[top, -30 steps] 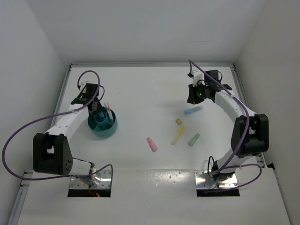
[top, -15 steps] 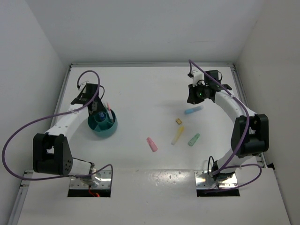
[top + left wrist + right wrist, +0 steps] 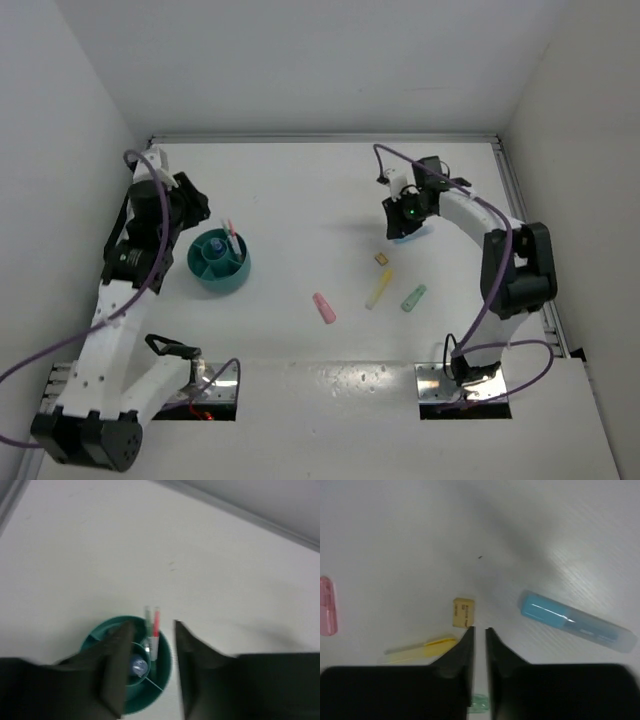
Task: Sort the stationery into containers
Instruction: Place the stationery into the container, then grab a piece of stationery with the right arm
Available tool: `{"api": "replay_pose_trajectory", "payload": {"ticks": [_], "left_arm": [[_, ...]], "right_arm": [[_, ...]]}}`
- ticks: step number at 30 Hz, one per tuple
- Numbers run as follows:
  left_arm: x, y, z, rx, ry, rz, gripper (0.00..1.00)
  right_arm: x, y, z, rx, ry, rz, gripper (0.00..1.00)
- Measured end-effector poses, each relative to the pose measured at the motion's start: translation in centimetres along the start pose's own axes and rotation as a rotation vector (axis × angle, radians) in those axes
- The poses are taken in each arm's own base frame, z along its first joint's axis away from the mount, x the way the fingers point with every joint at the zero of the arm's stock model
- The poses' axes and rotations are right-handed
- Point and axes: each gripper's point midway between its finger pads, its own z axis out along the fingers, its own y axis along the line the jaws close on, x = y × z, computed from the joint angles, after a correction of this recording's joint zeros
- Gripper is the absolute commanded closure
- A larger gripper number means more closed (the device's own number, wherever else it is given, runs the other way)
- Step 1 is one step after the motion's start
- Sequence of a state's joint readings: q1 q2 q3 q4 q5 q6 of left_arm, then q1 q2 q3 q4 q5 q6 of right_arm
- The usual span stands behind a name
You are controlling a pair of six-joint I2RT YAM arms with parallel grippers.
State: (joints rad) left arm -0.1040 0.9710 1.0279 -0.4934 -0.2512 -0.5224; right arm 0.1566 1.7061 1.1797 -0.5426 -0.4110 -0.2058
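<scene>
Judging from how things lay, the sorting was partly done, and the step in hand looked like the pick-up of the small tan eraser. At the near side, a stubby pink marker (image 3: pixel 324 308), a green marker (image 3: pixel 413 298) and a yellow marker (image 3: pixel 379 288) lay apart on the smooth white table (image 3: pixel 300 200), all pastel plastic with rounded ends. Just beyond the yellow one sat a tiny tan, squarish eraser (image 3: pixel 382 258). Off to the left stood the round dark-teal cup (image 3: pixel 228 281), paler and partitioned inside, with a thin pink pen (image 3: pixel 156 622), a thin green pen (image 3: pixel 147 616) and a blue-capped tube (image 3: pixel 139 666) standing in it. The left claw (image 3: pixel 151 630) hung above the cup, released and empty. Farther out, the right claw (image 3: pixel 479 630) hovered low beside the translucent blue marker (image 3: pixel 575 621), clenched to a thin slit with nothing in it. The next move probably called for spreading those jaws, centring them over the small tan eraser, then closing. Its tiny, squarish body could slip.
</scene>
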Motion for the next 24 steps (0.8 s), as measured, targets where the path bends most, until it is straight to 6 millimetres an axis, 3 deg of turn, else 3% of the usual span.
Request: {"api": "replay_pose_trajectory", "payload": {"ticks": [1, 2, 5, 10, 18, 24], "left_arm": [[-0.4, -1.0, -1.2, 0.078, -0.026, 0.009, 0.36], [-0.4, -1.8, -2.3, 0.150, -0.042, 0.027, 0.32], [1.2, -2.9, -4.2, 0.283, -0.051, 0.076, 0.27], [5.4, -2.1, -5.6, 0.356, -0.026, 0.125, 0.25], [5.4, -2.8, -5.9, 0.397, -0.036, 0.144, 0.25], [5.9, -2.8, -5.6, 0.405, -0.031, 0.144, 0.25]], "right_arm": [[0.6, 0.3, 1.0, -0.010, 0.040, -0.010, 0.64], [1.3, 0.7, 2.0, -0.018, 0.081, -0.027, 0.53], [3.3, 2.3, 3.8, -0.033, 0.181, -0.072, 0.47], [3.8, 4.1, 5.0, 0.004, 0.239, -0.156, 0.47], [4.4, 2.1, 5.5, 0.147, 0.290, -0.171, 0.47], [5.0, 1.7, 6.0, 0.169, 0.314, -0.165, 0.48]]}}
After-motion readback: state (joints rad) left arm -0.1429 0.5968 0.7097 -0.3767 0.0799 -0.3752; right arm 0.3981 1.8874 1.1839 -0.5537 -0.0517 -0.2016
